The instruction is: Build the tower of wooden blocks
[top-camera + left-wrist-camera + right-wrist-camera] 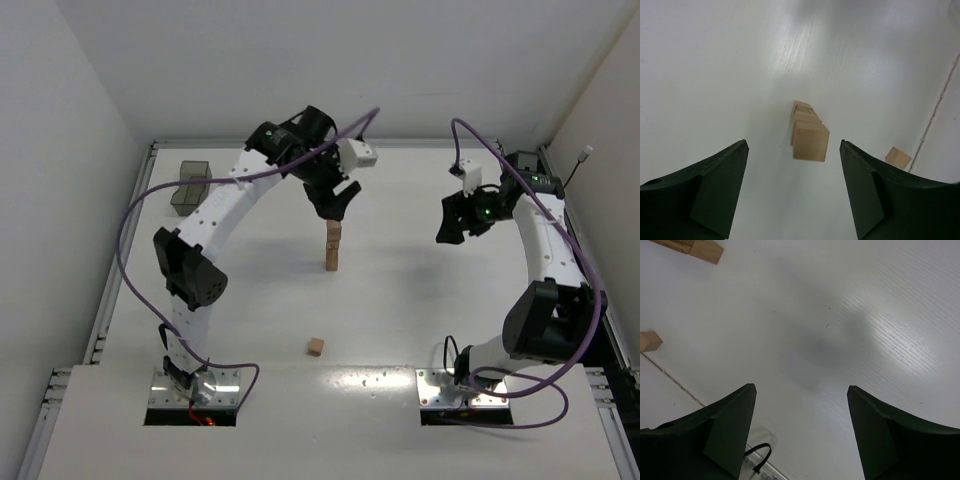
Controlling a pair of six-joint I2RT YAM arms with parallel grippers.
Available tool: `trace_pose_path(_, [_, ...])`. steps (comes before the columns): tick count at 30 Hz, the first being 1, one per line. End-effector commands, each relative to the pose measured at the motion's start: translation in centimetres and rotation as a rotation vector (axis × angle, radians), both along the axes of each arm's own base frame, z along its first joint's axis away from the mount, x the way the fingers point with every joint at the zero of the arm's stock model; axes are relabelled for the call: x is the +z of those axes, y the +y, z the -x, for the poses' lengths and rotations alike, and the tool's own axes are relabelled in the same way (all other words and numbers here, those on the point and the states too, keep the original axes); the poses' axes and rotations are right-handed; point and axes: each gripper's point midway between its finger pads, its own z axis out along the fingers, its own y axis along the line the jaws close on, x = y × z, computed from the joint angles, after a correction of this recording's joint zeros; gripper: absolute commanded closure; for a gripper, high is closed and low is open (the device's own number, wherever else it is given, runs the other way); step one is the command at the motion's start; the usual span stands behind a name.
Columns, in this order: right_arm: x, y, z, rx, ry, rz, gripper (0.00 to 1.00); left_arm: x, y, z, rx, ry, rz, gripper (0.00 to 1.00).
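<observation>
The tower (331,246), a slim column of tan wood blocks, stands mid-table. My left gripper (333,207) hangs open and empty just above its top. In the left wrist view the tower's top block (810,142) shows a little ahead of the gap between my open fingers (720,187). One loose wood block (316,347) lies near the front of the table; it also shows in the left wrist view (898,157) and the right wrist view (649,341). My right gripper (452,222) is open and empty, raised at the right, away from the tower (692,247).
A grey translucent tray (190,186) sits at the back left corner. White walls close in the table on three sides. Purple cables loop above both arms. The arm bases (195,385) are bolted at the near edge.
</observation>
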Motion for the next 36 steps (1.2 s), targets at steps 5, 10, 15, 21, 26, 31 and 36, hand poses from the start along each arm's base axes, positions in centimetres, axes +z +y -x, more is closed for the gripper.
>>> trace_pose_path(5, [3.7,7.0,2.9,0.299,-0.111,-0.147,0.37,14.5,11.0,-3.1,0.497,-0.198,0.403,0.22])
trace_pose_path(10, [1.3,15.6,11.7,0.7,-0.137,-0.114,0.41,16.8,21.8,-3.8,0.905,-0.374,0.53,0.22])
trace_pose_path(15, [-2.2,19.1,16.1,0.923,-0.123,-0.024,0.47,12.5,30.7,-2.0,1.315,-0.432,0.511,0.03])
trace_pose_path(21, [-6.7,24.9,15.1,0.981,-0.247,0.179,0.47,7.0,34.7,0.6,1.49,-0.365,0.478,0.01])
trace_pose_path(26, [-7.7,30.0,13.8,0.895,-0.295,0.211,0.5,6.0,37.2,1.8,1.59,-0.405,0.418,0.01])
trace_pose_path(31, [-10.5,33.4,16.8,0.915,-0.203,0.24,0.51,6.3,37.7,2.1,1.6,-0.425,0.41,0.01])
trace_pose_path(36, [-12.0,34.3,18.4,0.896,-0.11,0.224,0.55,5.8,37.7,2.1,1.602,-0.417,0.404,0.01])
